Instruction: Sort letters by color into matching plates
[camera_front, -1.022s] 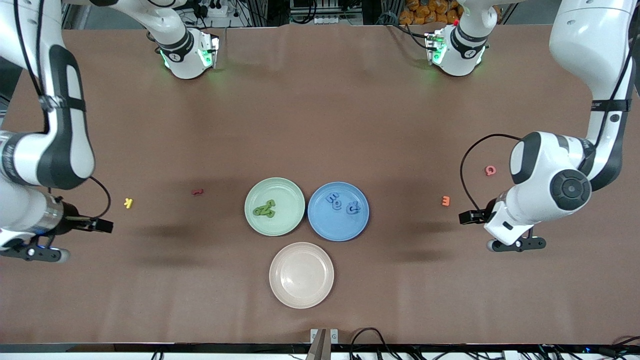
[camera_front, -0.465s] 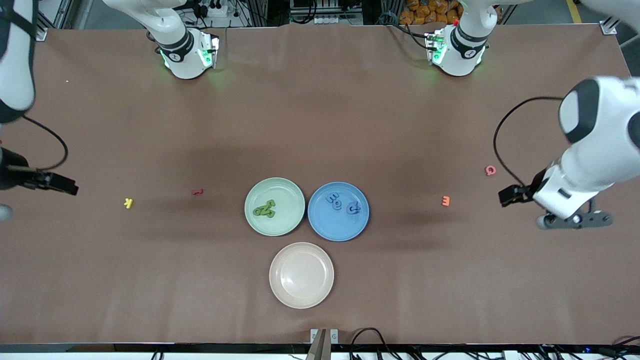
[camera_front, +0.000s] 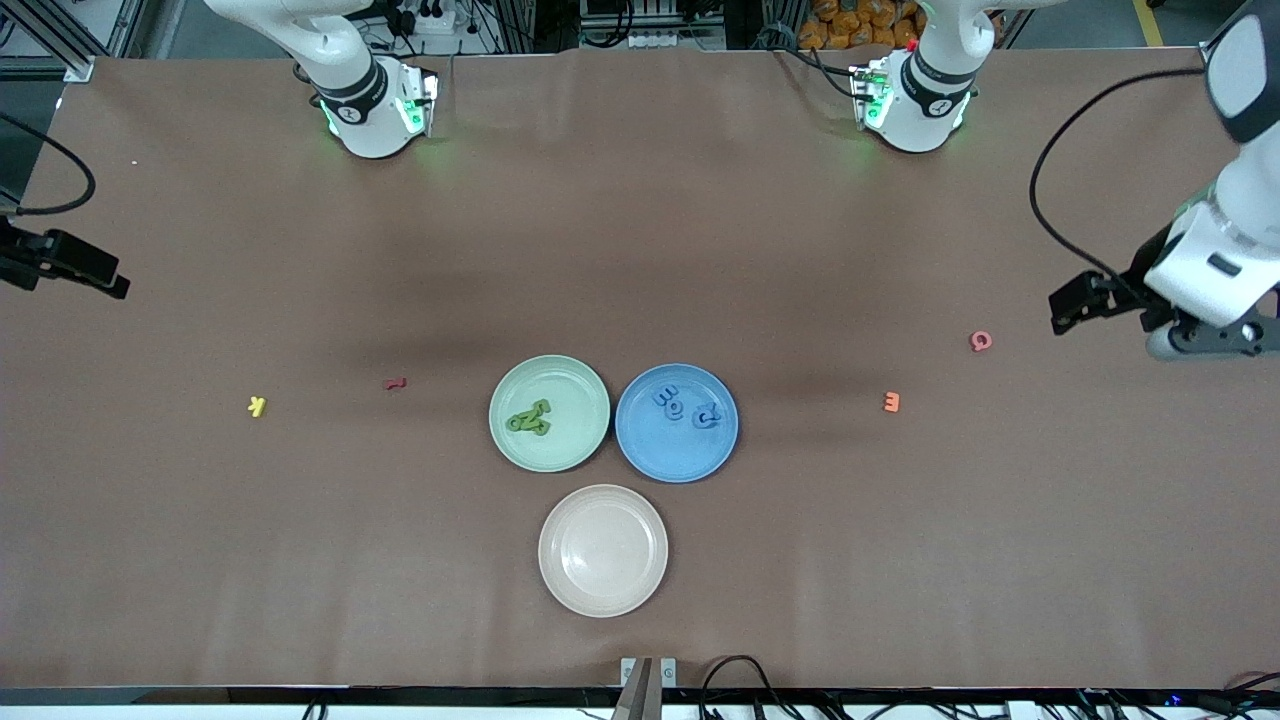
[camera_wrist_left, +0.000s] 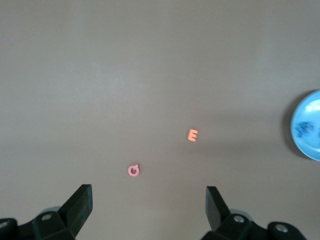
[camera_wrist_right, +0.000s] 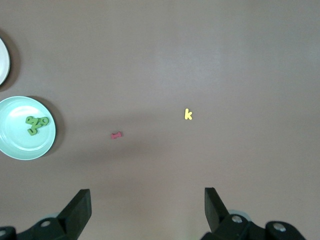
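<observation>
The mint green plate (camera_front: 549, 447) holds a small heap of green letters (camera_front: 529, 418). It also shows in the right wrist view (camera_wrist_right: 20, 145) with those letters (camera_wrist_right: 36, 123). The blue plate (camera_front: 677, 455) beside it holds blue letters (camera_front: 667, 398), and its edge shows in the left wrist view (camera_wrist_left: 310, 107). My left gripper (camera_front: 1212, 340) (camera_wrist_left: 149, 205) is open and empty, high over the left arm's end of the table. My right gripper (camera_wrist_right: 147, 210) is open and empty, high over the right arm's end; its fingers show at the left edge of the front view.
A beige-cream plate (camera_front: 603, 590) lies nearer the front camera than the two plates. A yellow k (camera_front: 258, 405) and a red letter (camera_front: 396, 383) lie toward the right arm's end. An orange E (camera_front: 892, 402) and a pink letter (camera_front: 981, 341) lie toward the left arm's end.
Both arms have swung up and outward toward their own ends of the table. The plates and letters have not moved.
</observation>
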